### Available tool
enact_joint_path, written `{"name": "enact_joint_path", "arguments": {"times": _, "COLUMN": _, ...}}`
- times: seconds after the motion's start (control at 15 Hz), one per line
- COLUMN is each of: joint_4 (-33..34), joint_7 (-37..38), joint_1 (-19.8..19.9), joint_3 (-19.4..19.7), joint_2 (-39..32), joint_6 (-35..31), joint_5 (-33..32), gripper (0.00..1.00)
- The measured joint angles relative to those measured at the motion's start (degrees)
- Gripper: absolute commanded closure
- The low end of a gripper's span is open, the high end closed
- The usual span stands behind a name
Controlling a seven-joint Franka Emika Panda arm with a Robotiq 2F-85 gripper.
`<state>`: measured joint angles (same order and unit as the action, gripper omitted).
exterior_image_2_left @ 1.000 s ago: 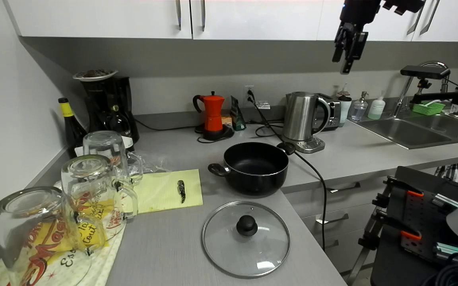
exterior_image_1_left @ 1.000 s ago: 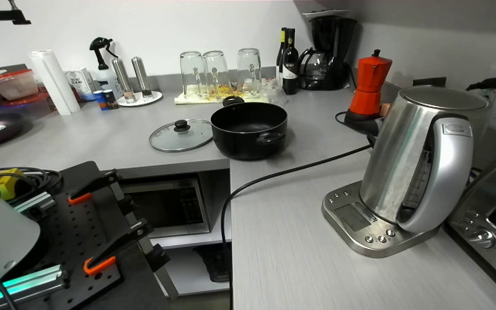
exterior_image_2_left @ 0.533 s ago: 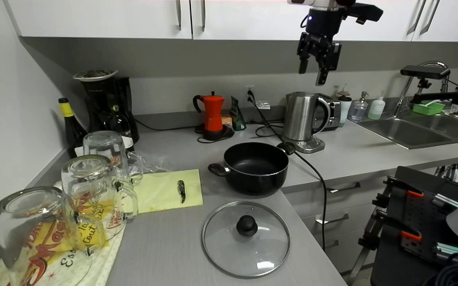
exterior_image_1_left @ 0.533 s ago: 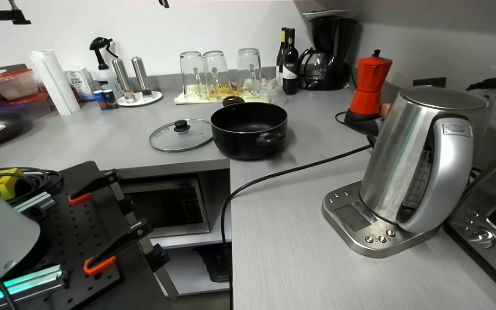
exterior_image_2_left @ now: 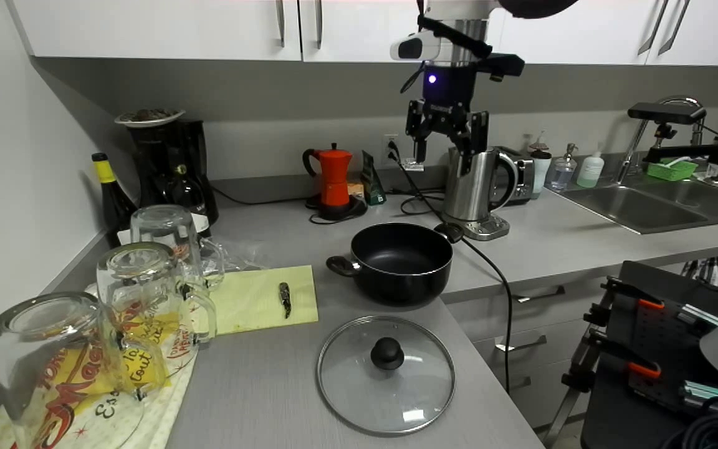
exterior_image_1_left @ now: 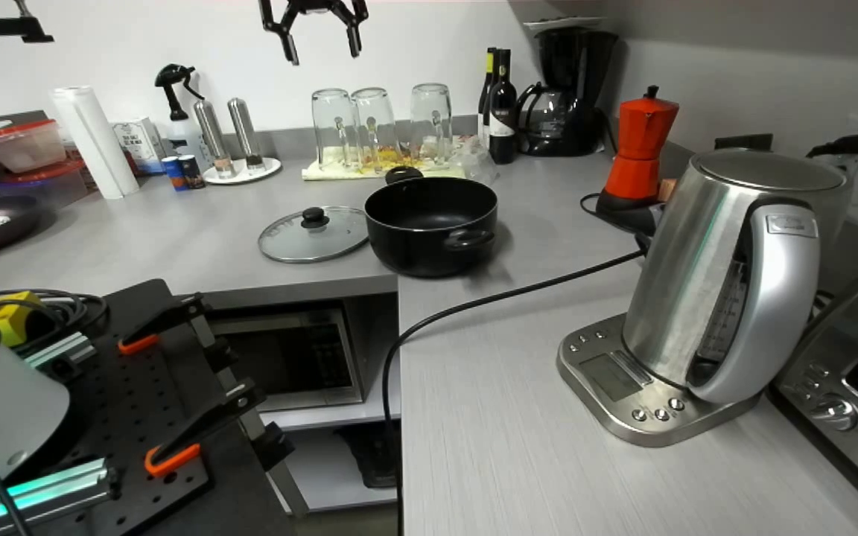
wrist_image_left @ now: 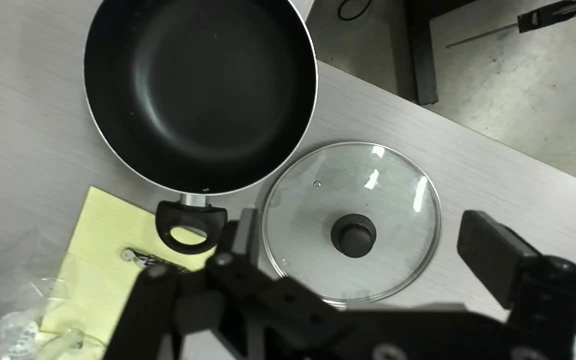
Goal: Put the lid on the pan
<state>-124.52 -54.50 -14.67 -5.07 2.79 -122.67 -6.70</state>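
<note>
The lid, clear glass with a metal rim and black knob, lies flat on the counter in both exterior views [exterior_image_1_left: 287, 240] [exterior_image_2_left: 359, 386]. The black pan [exterior_image_1_left: 429, 249] stands upright and uncovered beside it; it shows in an exterior view [exterior_image_2_left: 402, 284] and in the wrist view [wrist_image_left: 213, 80]. My gripper [exterior_image_1_left: 323, 56] is open and empty, high above the counter, fingers pointing down; it also shows in an exterior view [exterior_image_2_left: 443, 163]. In the wrist view, the lid [wrist_image_left: 313, 240] with its knob appears between the wide-apart fingers [wrist_image_left: 360, 232], well below them. The fingers partly cover the lid's lower rim.
Upside-down glass mugs [exterior_image_2_left: 60, 362] stand on cloths near the wall, beside a yellow cloth [exterior_image_2_left: 253, 305]. The steel kettle [exterior_image_1_left: 697, 275], red moka pot [exterior_image_1_left: 636, 141] and a black cable [exterior_image_1_left: 488, 298] are near the pan. The counter edge [exterior_image_1_left: 302, 286] runs close to the lid.
My gripper has come down and moved left in an exterior view, from over the sink side to above the kettle and pan. It has entered the top of an exterior view. Lid and pan are unmoved.
</note>
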Motion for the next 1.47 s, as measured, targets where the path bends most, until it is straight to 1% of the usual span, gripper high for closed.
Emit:
{"name": "enact_joint_path", "arguments": {"times": 0.33, "joint_4": 3.33, "joint_7": -7.49, "joint_1": 1.18, "joint_3": -2.19, "joint_2": -8.79, "joint_6": -0.35, "joint_5": 0.30, "gripper": 0.00}}
{"name": "enact_joint_path", "arguments": {"times": 0.53, "joint_4": 4.33, "joint_7": -9.76, "joint_1": 1.64, "joint_3": -3.74, "joint_2": -12.91, "joint_6": -0.49, "joint_5": -0.19, "gripper": 0.00}}
{"name": "enact_joint_path", "arguments": {"times": 0.8, "joint_4": 5.48, "joint_7": -10.22, "joint_1": 1.49, "joint_3": -6.78, "joint_2": -17.28, "joint_6": -2.57, "joint_5": -0.24, "gripper": 0.00}}
{"name": "enact_joint_path", "arguments": {"times": 1.07, "joint_4": 5.73, "joint_7": -10.09, "joint_1": 0.36, "joint_3": -9.94, "joint_2": -21.56, "joint_6": -7.59, "joint_5": -0.47, "gripper": 0.00}}
{"name": "enact_joint_path", "arguments": {"times": 1.27, "joint_4": 6.34, "joint_7": -9.68, "joint_1": -0.82, "joint_3": -11.31, "joint_2": -25.41, "joint_6": -11.02, "joint_5": -1.36, "gripper": 0.00}}
{"name": "enact_joint_path", "arguments": {"times": 1.47, "joint_4": 7.21, "joint_7": -9.48, "joint_1": -1.68, "joint_3": -11.85, "joint_2": -29.18, "joint_6": -13.84, "joint_5": -2.71, "gripper": 0.00}}
